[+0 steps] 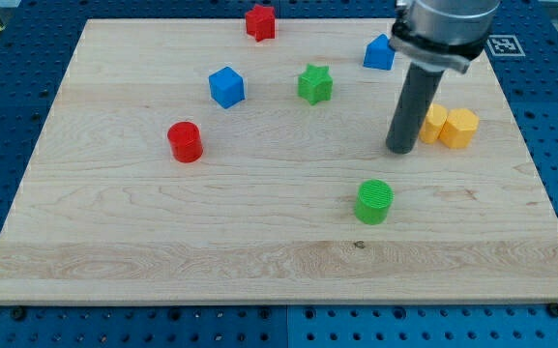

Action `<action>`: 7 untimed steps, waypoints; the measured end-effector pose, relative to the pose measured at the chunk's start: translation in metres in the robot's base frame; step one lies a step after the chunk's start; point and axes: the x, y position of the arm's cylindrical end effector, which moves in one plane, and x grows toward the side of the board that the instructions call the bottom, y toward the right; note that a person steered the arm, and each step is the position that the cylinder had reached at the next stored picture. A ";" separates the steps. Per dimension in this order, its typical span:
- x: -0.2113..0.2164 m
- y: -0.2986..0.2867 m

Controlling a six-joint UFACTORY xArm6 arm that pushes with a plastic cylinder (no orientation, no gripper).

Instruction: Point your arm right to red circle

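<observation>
The red circle (186, 141), a short cylinder, stands on the wooden board (162, 242) at the view's left of centre. My tip (400, 151) is far to the view's right of it, about a third of the board away. The tip sits just left of two yellow blocks (451, 126) and above a green cylinder (374, 201). It touches no block that I can see.
A blue cube (226, 86) lies up and right of the red circle. A green star (314, 83) is near the top centre, a red star (260, 21) at the top edge, and a blue block (379, 52) at the top right, partly behind the arm.
</observation>
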 end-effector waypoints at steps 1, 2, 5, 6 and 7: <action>0.025 -0.025; 0.041 -0.057; 0.018 -0.139; 0.007 -0.136; 0.003 -0.132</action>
